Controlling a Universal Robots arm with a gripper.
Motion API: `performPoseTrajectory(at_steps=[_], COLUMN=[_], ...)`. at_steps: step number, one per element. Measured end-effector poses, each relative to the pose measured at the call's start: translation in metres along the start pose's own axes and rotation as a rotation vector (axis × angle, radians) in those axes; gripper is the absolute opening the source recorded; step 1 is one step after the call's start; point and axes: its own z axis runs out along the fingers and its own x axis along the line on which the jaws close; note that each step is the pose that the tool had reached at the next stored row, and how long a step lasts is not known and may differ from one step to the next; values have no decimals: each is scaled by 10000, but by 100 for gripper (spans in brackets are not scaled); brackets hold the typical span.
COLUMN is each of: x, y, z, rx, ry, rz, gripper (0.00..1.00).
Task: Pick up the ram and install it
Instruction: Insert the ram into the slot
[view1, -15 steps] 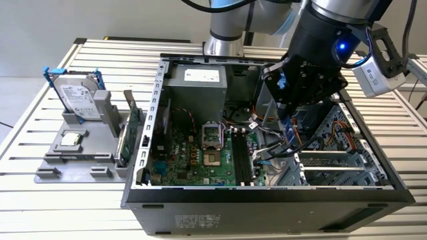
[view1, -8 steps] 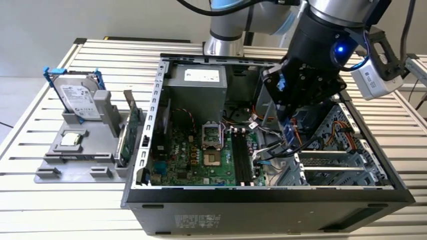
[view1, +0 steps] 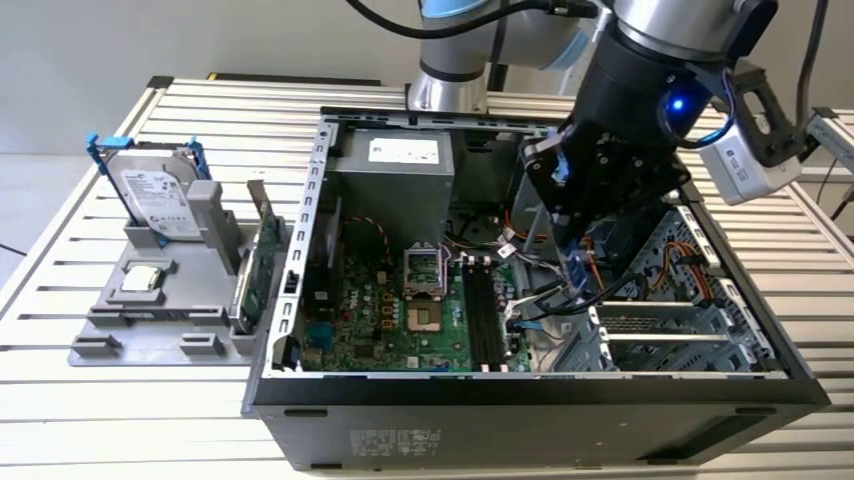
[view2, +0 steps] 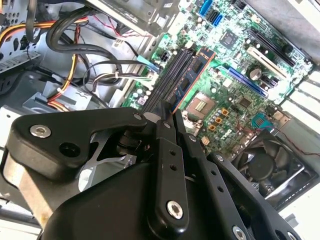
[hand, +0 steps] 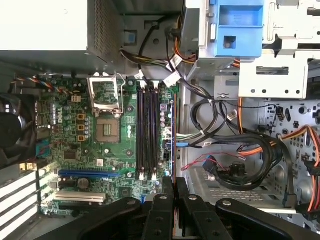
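One gripper (hand: 173, 184), clamped tight on the ram (view2: 192, 75), holds the thin dark stick edge-on inside the open computer case (view1: 534, 400), well above the level of the motherboard (hand: 127, 150) and a little to the side of the black memory slots (hand: 147, 130).

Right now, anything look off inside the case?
Nothing looks spilled or broken. The end effector grips the ram edge-on, parallel to the memory slots and apparently not seated in one. The only oddity is the CPU socket, whose cover stands flipped up.
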Motion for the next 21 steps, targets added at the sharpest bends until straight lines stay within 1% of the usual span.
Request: performPoseTrajectory(at_steps=[10, 21], x=[-2, -5], y=[1, 3], z=[42, 104], rx=[48, 56], ry=[0, -3], rz=[2, 2], gripper=[0, 0])
